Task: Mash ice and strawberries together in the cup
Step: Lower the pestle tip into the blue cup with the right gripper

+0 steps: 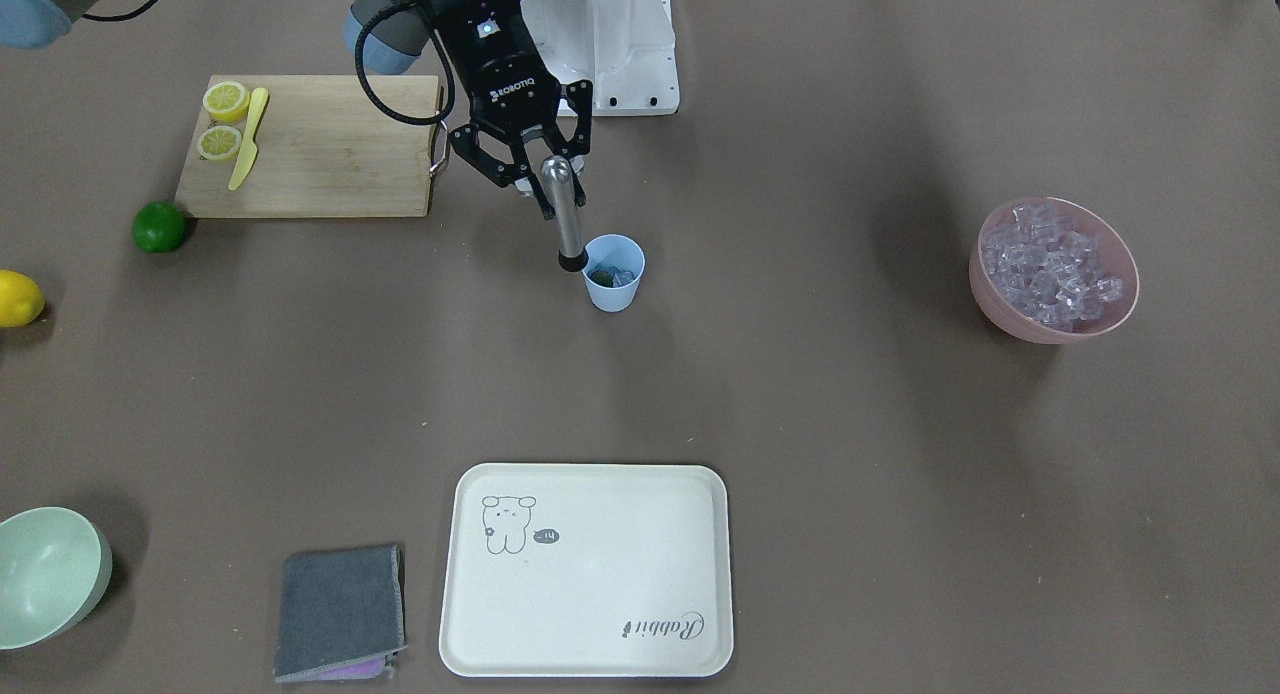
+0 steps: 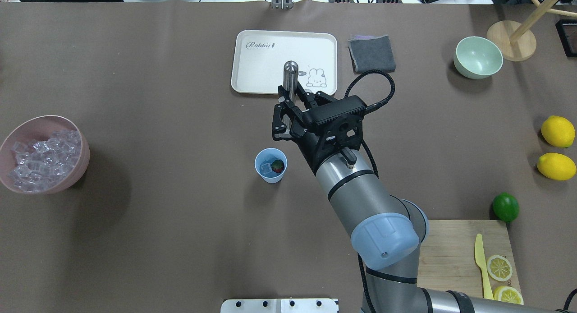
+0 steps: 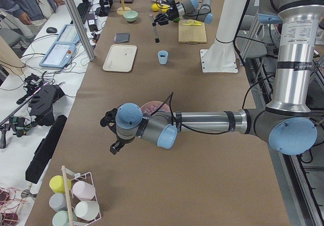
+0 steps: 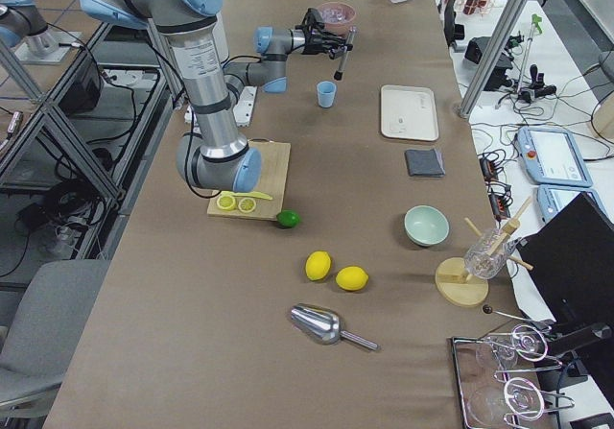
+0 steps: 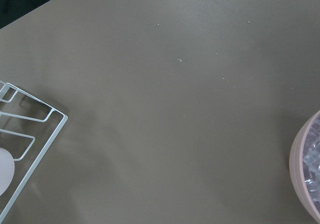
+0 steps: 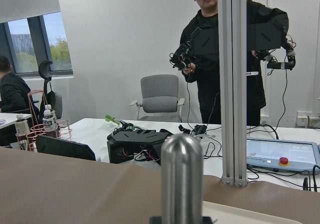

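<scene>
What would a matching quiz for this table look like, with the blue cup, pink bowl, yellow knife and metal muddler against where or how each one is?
Things:
1. cup
2. pink bowl
3. knife
4. muddler

Places or states:
A. lying on the cutting board
B. held in the right gripper
C. holds a strawberry and some ice
D. heaped with ice only

Pairs: 1-C, 2-D, 3-A, 4-B.

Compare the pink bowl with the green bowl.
The pink bowl is heaped with ice cubes; the green bowl is empty. The pink bowl sits at the robot's left, the green bowl at its far right. Both are round and upright.
</scene>
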